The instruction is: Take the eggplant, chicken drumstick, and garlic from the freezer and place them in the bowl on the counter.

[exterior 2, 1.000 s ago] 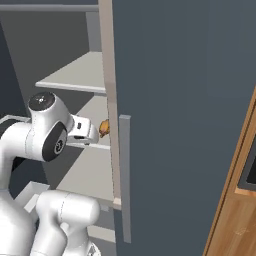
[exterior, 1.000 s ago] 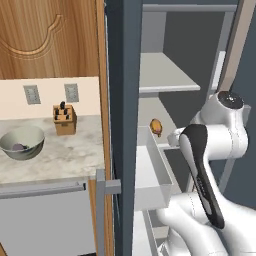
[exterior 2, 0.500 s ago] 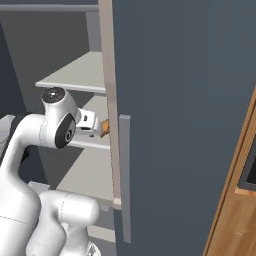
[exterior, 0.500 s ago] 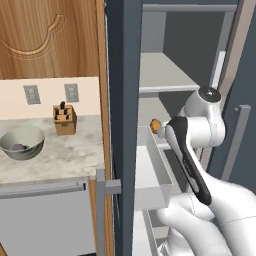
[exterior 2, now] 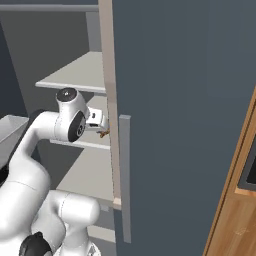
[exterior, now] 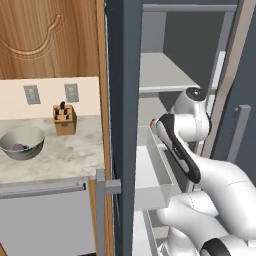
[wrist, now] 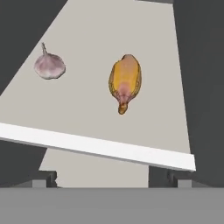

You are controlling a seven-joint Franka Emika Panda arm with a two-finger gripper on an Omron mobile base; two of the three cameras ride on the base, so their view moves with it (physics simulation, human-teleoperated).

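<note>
Your tool [wrist: 112, 181] is spread wide, empty, above the chicken drumstick [wrist: 125, 82] on the freezer shelf [wrist: 162, 57] (garlic [wrist: 49, 65] lies beside the drumstick); descend centred, straddling its fat middle before closing.

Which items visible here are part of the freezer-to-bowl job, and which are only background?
Job items:
- orange-brown chicken drumstick on the freezer shelf
- pale pinkish garlic bulb beside it
- dark purple eggplant, already in the bowl
- round grey-green bowl
- dark slate-blue freezer
- beige marbled counter
- open gripper

Background:
- wooden knife block
- two wall sockets
- wooden wall cupboard
</note>
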